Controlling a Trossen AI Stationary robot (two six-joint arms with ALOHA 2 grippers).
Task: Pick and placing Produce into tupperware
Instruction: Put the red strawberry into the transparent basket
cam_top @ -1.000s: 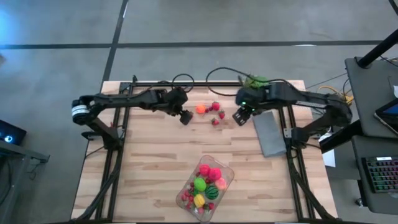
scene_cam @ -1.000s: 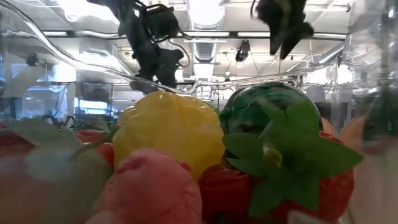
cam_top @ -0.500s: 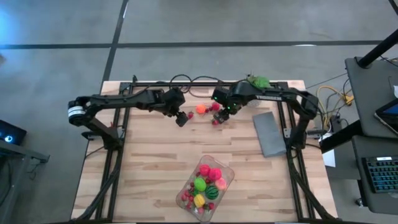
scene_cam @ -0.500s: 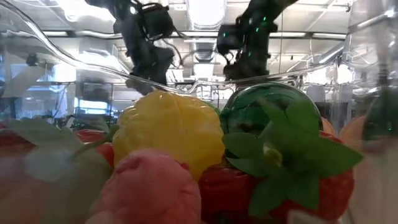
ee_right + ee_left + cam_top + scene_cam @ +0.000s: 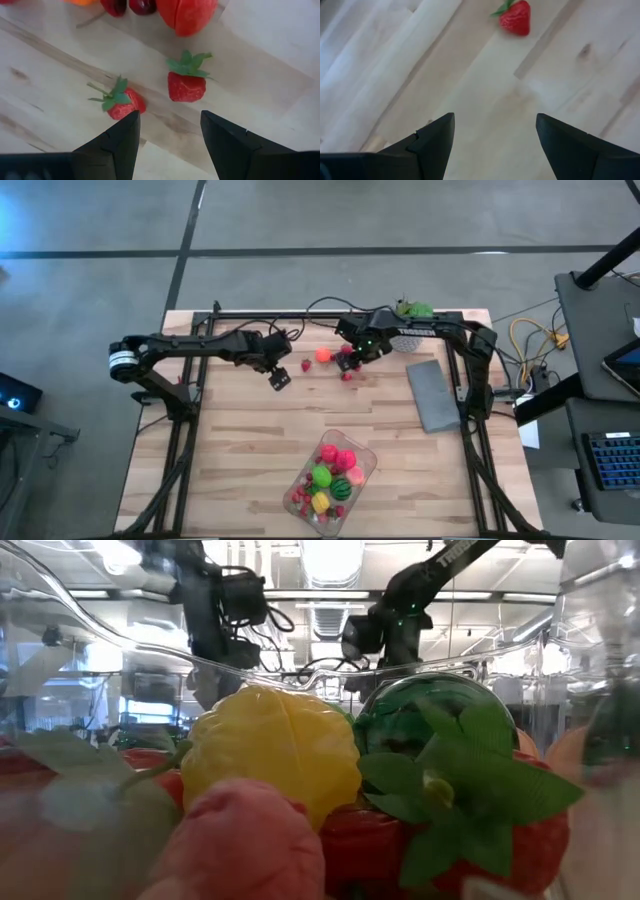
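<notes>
Loose produce lies on the wooden table at its far middle: a strawberry, an orange piece, and under my right gripper two strawberries, a red fruit and dark cherries. My right gripper is open, pointing down just above the two strawberries. My left gripper hangs open over bare wood, left of the single strawberry. The clear tupperware stands near the front edge, holding pink, green, yellow and red pieces, among them a yellow piece.
A flat grey slab lies at the right of the table. A leafy green plant stands at the far edge, with cables running along that edge. Bare wood stretches between the loose produce and the tupperware.
My right gripper has swung from near the grey slab toward the table's left and dropped low over the loose produce. My left gripper has drifted a little toward the left and near edge and sunk slightly. Both stay open.
</notes>
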